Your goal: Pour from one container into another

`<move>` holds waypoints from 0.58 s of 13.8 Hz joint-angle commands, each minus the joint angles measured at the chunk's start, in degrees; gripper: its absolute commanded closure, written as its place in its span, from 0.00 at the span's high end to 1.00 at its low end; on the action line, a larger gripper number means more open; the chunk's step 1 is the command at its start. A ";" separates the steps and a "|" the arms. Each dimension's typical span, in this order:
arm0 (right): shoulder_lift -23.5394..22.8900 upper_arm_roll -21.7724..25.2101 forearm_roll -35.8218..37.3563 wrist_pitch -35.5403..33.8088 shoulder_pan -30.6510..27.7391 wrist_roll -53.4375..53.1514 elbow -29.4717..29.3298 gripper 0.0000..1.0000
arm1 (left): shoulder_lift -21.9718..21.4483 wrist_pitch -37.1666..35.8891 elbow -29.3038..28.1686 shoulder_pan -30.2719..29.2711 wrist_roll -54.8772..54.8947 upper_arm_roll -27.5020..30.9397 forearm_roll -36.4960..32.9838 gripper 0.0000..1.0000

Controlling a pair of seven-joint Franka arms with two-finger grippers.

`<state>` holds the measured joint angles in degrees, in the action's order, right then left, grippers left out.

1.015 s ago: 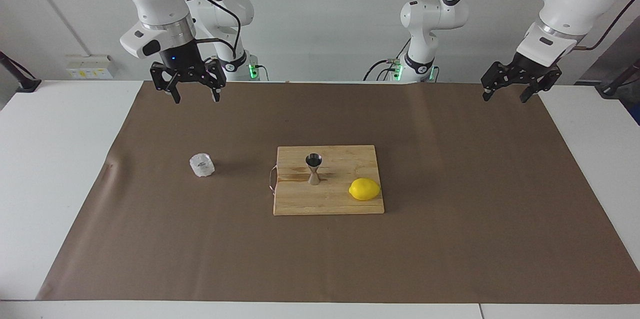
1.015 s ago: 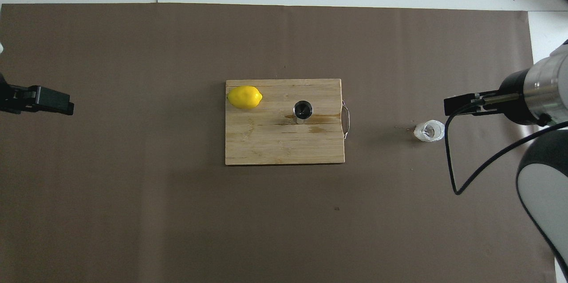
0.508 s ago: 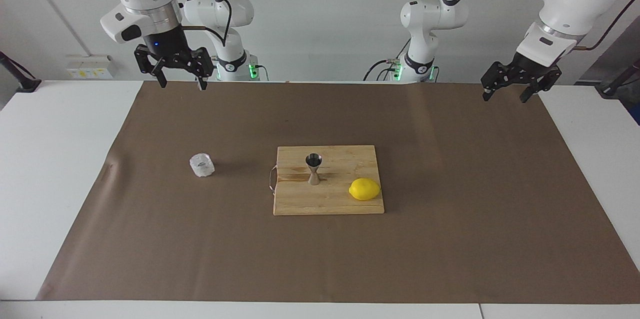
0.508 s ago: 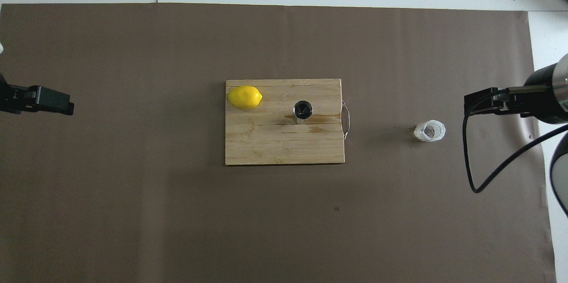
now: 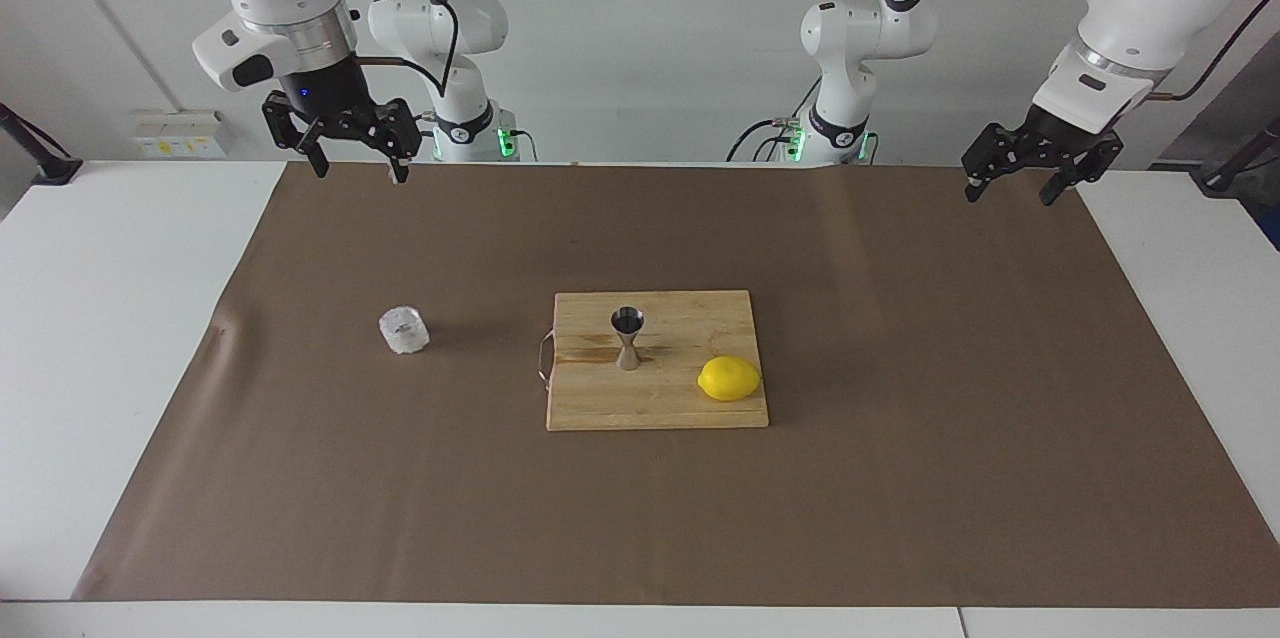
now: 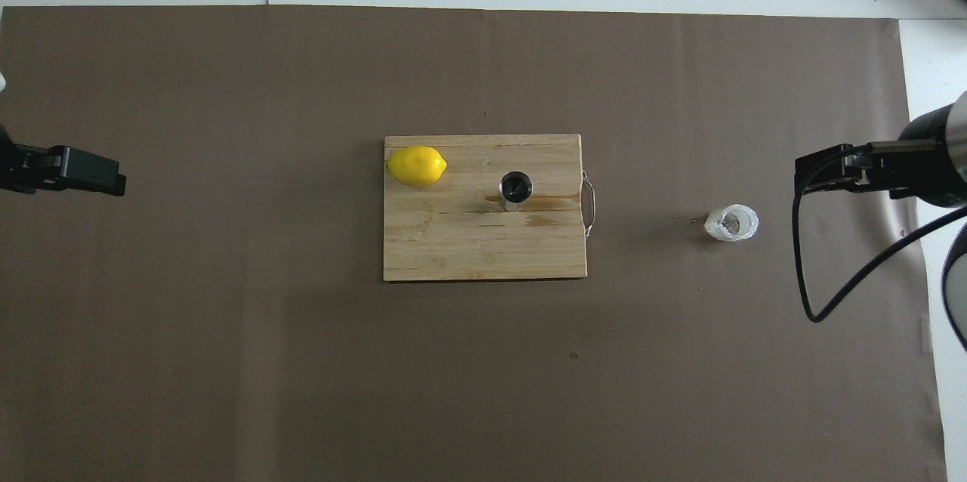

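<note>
One container, a squat clear glass tumbler [image 5: 404, 330] [image 6: 731, 223], stands upright on the brown paper toward the right arm's end of the table. Another, the steel hourglass jigger [image 5: 627, 338] [image 6: 516, 187], stands upright on the wooden cutting board [image 5: 680, 403] [image 6: 453, 248] in the middle. My right gripper [image 5: 358, 168] [image 6: 812, 171] hangs open and empty, high over the paper toward the right arm's end, well clear of the tumbler. My left gripper [image 5: 1008, 194] [image 6: 106, 174] waits open and empty, raised over the paper's side at the left arm's end.
A yellow lemon [image 5: 729, 378] [image 6: 416, 165] lies on the board's corner toward the left arm's end, beside the jigger. A wire handle [image 6: 589, 202] sticks out of the board toward the tumbler. Brown paper [image 5: 900, 478] covers most of the white table.
My right gripper has risen and drawn back toward the right arm's end of the table, away from the tumbler. The left arm, tumbler, jigger and lemon have not moved.
</note>
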<state>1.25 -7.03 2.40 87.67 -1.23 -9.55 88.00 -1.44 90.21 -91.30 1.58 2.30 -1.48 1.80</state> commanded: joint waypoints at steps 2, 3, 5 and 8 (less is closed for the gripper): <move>-0.63 -0.27 0.06 -1.19 -0.01 -1.35 -1.51 1.00 | -1.02 -0.47 -0.99 -0.27 0.34 -0.02 0.31 1.00; -0.11 1.04 0.23 -1.36 0.78 -1.35 -1.51 1.00 | -1.02 -0.47 -0.99 -0.27 0.34 -0.02 0.31 1.00; -0.11 5.25 0.15 -1.36 3.16 -1.17 -1.60 1.00 | -1.02 -0.47 -0.99 -0.27 0.34 -0.02 0.31 1.00; -0.11 5.71 0.15 -1.62 2.90 -0.91 -1.42 1.00 | -1.02 -0.47 -0.99 -0.27 0.34 -0.02 0.31 1.00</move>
<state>1.27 -1.84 2.40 87.55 1.09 -9.62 87.34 -1.44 90.21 -91.30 1.58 2.30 -1.48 1.80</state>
